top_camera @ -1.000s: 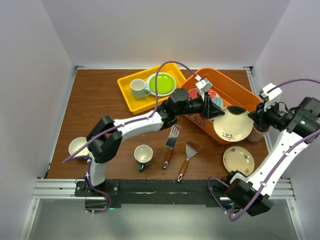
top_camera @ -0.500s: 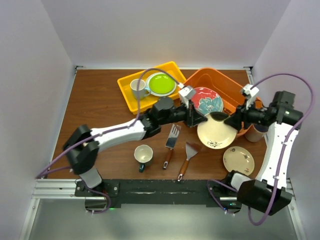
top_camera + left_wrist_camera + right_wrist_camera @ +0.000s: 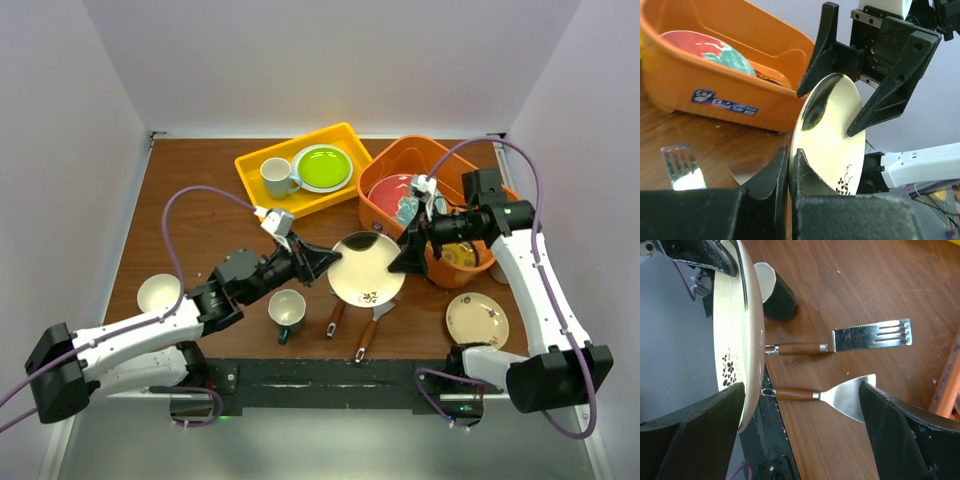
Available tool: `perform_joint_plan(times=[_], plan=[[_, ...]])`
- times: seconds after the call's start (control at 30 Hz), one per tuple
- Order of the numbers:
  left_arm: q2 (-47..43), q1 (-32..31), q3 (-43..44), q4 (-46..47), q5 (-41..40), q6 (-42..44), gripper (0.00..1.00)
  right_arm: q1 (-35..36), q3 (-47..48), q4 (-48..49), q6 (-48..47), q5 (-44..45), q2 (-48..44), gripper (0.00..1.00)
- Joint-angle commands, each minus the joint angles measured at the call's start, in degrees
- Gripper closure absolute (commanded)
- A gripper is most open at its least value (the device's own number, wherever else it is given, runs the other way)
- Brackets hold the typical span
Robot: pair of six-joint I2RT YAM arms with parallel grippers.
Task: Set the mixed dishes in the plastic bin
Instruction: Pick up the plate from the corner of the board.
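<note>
Four plates plain to see: lime plate [image 3: 320,167], red plate [image 3: 385,190], cream plate [image 3: 365,268], second cream plate [image 3: 476,320]. Two mugs: white mug [image 3: 275,177], dark mug [image 3: 287,310]. One bowl [image 3: 157,292]. Two spatulas: slotted spatula [image 3: 872,337], plain spatula [image 3: 847,396]. One bin [image 3: 730,85], one tray [image 3: 252,175].

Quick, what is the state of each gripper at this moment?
Left gripper: shut on the cream plate, pinching its rim.
Right gripper: open, jaws standing on either side of that plate, not gripping it.
</note>
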Motion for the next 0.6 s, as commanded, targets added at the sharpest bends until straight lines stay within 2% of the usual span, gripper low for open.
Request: perform_joint_plan(times=[0.0,0.3,0.57], plan=[[-5.85,-0.07,-4.41,7.36,-8.82,-4.40,1.00,3.19,0.82,7.16,5.62,0.02,2.06,0.01],[-5.95,-0.07,-6.17,11.05,-11.29,-4.76,1.00,11.73,0.30,17.97,16.95,4.94,5.23,0.01],[-5.86,-0.07,-6.17,12.46,-12.25,-3.79,1.00,13.14,-3.04,27.11,28.12,5.20,5.93,0.01]])
